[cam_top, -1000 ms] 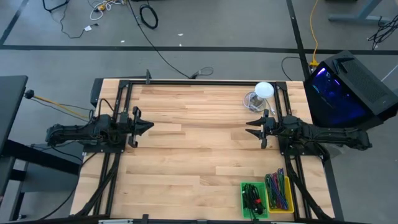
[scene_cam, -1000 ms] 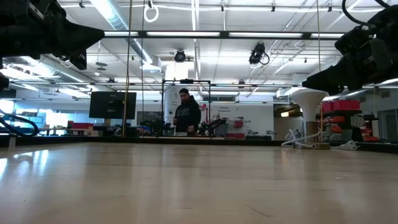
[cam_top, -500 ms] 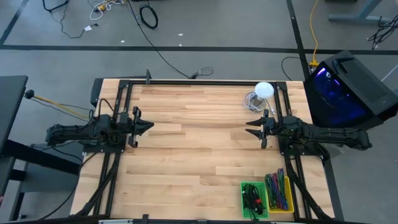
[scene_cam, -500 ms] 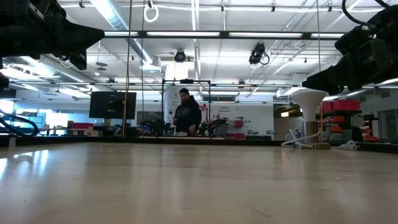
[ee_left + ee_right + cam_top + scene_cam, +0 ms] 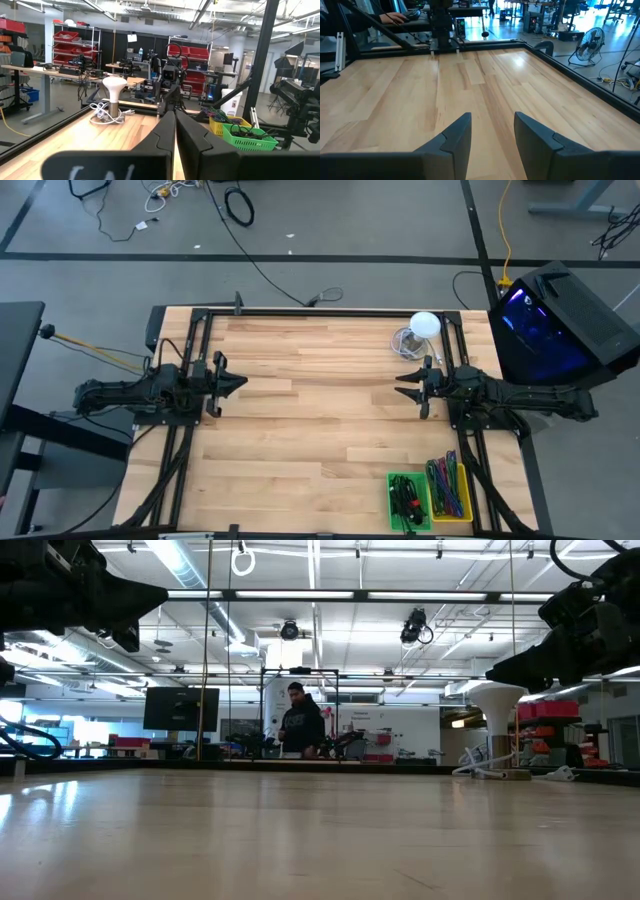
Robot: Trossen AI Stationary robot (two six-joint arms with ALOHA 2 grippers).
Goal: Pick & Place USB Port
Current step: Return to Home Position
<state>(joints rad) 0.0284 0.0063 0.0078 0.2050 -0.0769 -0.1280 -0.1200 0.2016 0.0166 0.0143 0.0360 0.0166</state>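
No USB port shows on the wooden table (image 5: 320, 410) in any view. My left gripper (image 5: 243, 383) hovers above the table's left side, shut and holding nothing; its fingers (image 5: 172, 135) lie together in the left wrist view. My right gripper (image 5: 400, 385) hovers above the table's right side, open, with bare wood between its fingers (image 5: 492, 132). Both point toward the table's middle.
A white lamp with a coiled cable (image 5: 420, 330) stands at the far right of the table. A green bin (image 5: 408, 500) and a yellow bin (image 5: 450, 488) holding cables sit at the near right corner. A person (image 5: 300, 725) stands far behind the table.
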